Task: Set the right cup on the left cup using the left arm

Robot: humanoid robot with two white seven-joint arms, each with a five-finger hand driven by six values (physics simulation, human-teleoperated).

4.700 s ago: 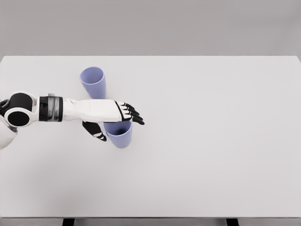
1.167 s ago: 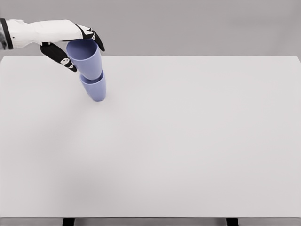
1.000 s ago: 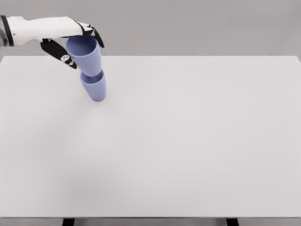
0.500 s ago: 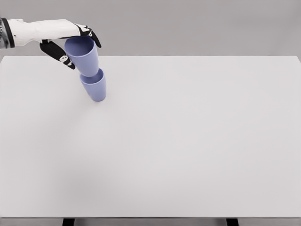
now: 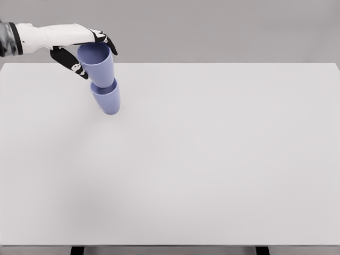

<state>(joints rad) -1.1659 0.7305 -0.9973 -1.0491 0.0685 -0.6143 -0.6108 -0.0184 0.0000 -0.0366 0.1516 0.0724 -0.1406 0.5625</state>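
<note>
Left hand fingers wrapped round upper lavender plastic cup, base sitting in mouth of lower lavender plastic cup near white table far-left corner, axis roughly upright, tilted slightly.

Lilac cup atop lilac cup

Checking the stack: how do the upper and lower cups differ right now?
The upper cup is gripped by the left hand; the lower cup stands free on the table. The upper cup shows its open mouth, while the lower cup's mouth is covered by the upper cup's base. Both are the same lavender colour and shape.
</note>
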